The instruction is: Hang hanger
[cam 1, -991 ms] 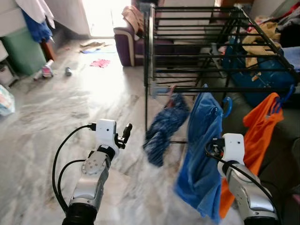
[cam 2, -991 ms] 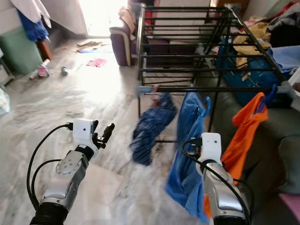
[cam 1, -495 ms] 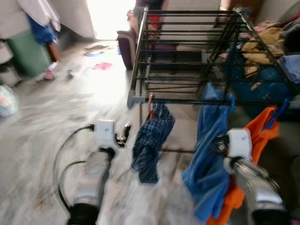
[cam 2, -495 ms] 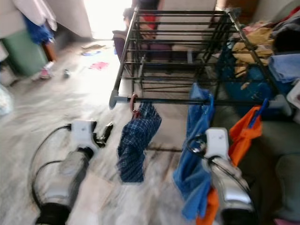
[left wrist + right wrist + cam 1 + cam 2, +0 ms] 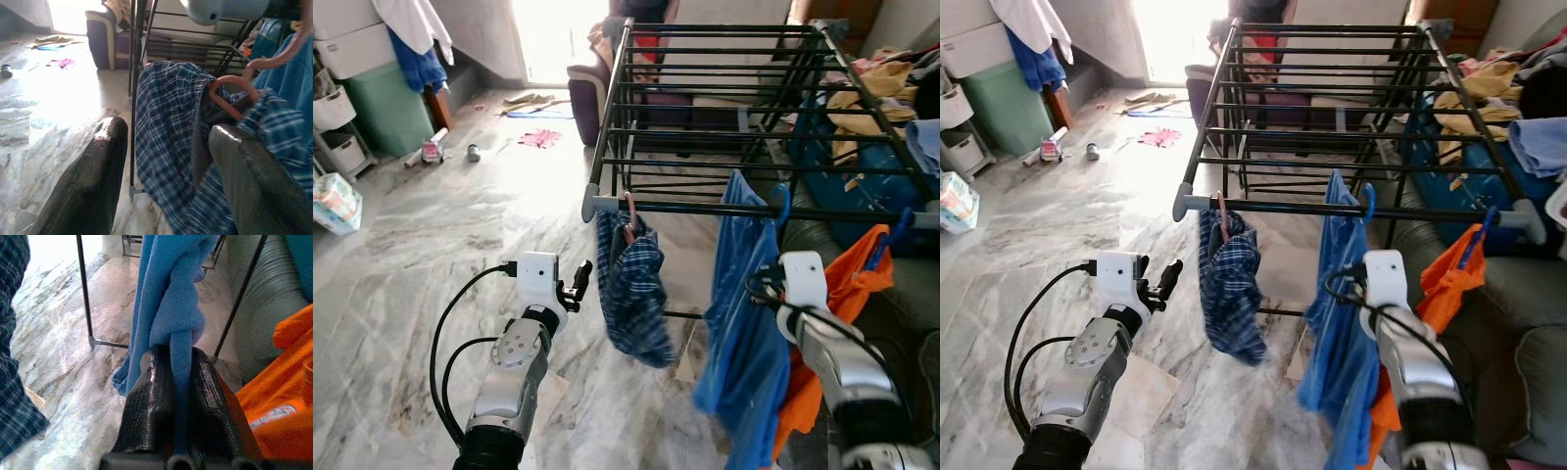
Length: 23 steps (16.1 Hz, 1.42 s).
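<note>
Hanger: pink hanger (image 5: 234, 90) is hooking over the front rail of the black drying rack (image 5: 705, 117), near the rack's left front corner, and is carrying a blue plaid garment (image 5: 634, 294).
Left fingers: two black fingers (image 5: 93, 181) are standing spread apart, with nothing between them; the plaid garment is hanging just beyond their tips.
Left gripper: left gripper (image 5: 578, 282) is hovering in the air just beside the plaid garment, on its left, below the rail; I cannot tell whether it is touching the cloth.
Right fingers: black fingers (image 5: 151, 406) are pressing together on a fold of the blue towel-like cloth (image 5: 739, 343), which is running down between them.
Right gripper: right gripper (image 5: 180, 401) is pinching that blue cloth low on its right edge, with the orange garment (image 5: 847, 323) just beside it.
Blue cloth: it is hanging from a blue hanger (image 5: 781, 206) on the same front rail, right of the plaid garment.
Orange garment: it is hanging from another blue hanger (image 5: 901, 223) further right on the rail.
Rack: it is standing on the marble floor (image 5: 431, 255), with a purple sofa (image 5: 585, 88) behind it and piled clothes (image 5: 881, 83) at its right.
</note>
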Available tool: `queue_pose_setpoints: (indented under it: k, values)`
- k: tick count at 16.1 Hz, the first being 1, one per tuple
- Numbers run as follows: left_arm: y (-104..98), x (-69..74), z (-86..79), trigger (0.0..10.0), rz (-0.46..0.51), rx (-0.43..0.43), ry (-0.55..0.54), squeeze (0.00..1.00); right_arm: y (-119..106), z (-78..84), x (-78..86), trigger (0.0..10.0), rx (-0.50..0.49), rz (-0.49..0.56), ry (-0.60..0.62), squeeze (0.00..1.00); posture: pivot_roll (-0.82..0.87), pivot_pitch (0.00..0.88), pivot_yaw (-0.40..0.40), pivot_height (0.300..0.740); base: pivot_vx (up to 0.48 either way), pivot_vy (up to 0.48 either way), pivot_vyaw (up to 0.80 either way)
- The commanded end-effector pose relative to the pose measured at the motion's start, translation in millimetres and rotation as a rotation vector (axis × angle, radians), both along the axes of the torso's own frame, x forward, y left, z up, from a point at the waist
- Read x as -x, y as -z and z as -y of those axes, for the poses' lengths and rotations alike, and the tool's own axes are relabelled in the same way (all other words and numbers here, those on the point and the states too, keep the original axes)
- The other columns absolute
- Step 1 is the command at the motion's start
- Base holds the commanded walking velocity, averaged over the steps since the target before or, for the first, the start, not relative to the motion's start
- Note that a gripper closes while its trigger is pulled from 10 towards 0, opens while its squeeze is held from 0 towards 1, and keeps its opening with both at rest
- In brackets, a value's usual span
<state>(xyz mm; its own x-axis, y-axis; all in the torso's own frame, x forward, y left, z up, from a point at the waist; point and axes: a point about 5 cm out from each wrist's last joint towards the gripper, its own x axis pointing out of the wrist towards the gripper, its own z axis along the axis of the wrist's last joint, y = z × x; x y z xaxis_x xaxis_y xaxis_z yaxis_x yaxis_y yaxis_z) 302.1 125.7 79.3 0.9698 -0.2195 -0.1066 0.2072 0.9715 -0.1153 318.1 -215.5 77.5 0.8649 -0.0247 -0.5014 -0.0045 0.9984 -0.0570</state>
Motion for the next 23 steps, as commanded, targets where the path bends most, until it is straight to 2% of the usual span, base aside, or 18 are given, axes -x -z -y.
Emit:
queue_pose_setpoints:
  k: [1, 2, 4, 6, 9, 10, 12, 14, 18, 19, 21, 23]
  values:
    - [-3.8, -2.0, -1.4, 10.0, 0.007, 0.005, -0.011, 0.00, -10.2, -0.1, -8.3, 10.0, -0.028, 0.040, 0.008, 0.00, -0.08, 0.012, 0.020, 0.740, 0.000, 0.000, 0.00]
    - [-3.8, -2.2, -0.4, 10.0, 0.003, 0.010, -0.012, 0.00, -7.8, 0.4, -15.1, 10.0, -0.072, 0.010, 0.034, 0.00, -0.07, 0.011, 0.018, 0.740, 0.000, 0.000, 0.00]
    - [-4.0, -2.3, 0.7, 10.0, 0.000, 0.012, -0.011, 0.00, 3.0, 0.9, -13.1, 10.0, -0.122, -0.041, 0.062, 0.00, -0.07, 0.011, 0.014, 0.740, 0.000, 0.000, 0.00]
    - [-2.6, -2.1, -0.3, 10.0, -0.011, 0.003, -0.026, 0.00, 23.5, -0.1, -1.9, 10.0, -0.144, -0.112, 0.073, 0.00, -0.07, 0.013, 0.013, 0.740, 0.000, 0.000, 0.00]
    - [-0.1, -2.0, -0.3, 10.0, -0.035, -0.003, -0.035, 0.00, 35.7, -3.5, 7.1, 10.0, -0.165, -0.144, 0.050, 0.00, -0.07, 0.013, 0.018, 0.740, 0.000, 0.000, 0.00]
    - [-0.1, -2.1, -0.5, 10.0, -0.036, -0.009, -0.039, 0.00, 38.8, -2.8, 10.8, 10.0, -0.176, -0.141, 0.043, 1.00, -0.07, 0.013, 0.018, 0.740, 0.000, 0.000, 0.00]
    - [-0.4, -3.3, -2.6, 10.0, -0.036, -0.023, -0.059, 0.00, 40.6, 0.1, 16.2, 10.0, -0.150, -0.117, 0.029, 1.00, -0.07, 0.013, 0.019, 0.740, 0.000, 0.000, 0.00]
    - [-1.9, -3.8, -8.4, 10.0, -0.024, -0.046, -0.089, 0.00, 35.7, 4.8, 24.5, 10.0, -0.069, -0.049, 0.026, 1.00, -0.08, 0.016, 0.020, 0.740, 0.000, 0.000, 0.00]
    - [-2.6, 1.3, -19.3, 10.0, -0.010, -0.086, -0.125, 0.00, 33.0, -0.1, 39.9, 10.0, -0.002, 0.018, 0.041, 1.00, -0.08, 0.022, 0.033, 0.740, 0.000, 0.000, 0.00]
    - [-2.5, 7.3, -27.1, 10.0, -0.002, -0.112, -0.148, 0.00, 24.6, -2.4, 47.9, 10.0, 0.031, 0.088, 0.038, 1.00, -0.08, 0.025, 0.039, 0.740, 0.000, 0.000, 0.00]
    - [-2.0, 15.9, -36.7, 10.0, 0.005, -0.130, -0.181, 0.00, 14.9, -2.7, 58.7, 10.0, 0.031, 0.158, 0.069, 1.00, -0.08, 0.029, 0.053, 0.740, 0.000, 0.000, 0.00]
    - [0.7, 25.6, -49.8, 10.0, -0.016, -0.138, -0.245, 0.00, 0.7, -3.4, 74.4, 10.0, 0.084, 0.239, 0.080, 1.00, -0.09, 0.035, 0.058, 0.740, 0.000, 0.000, 0.00]
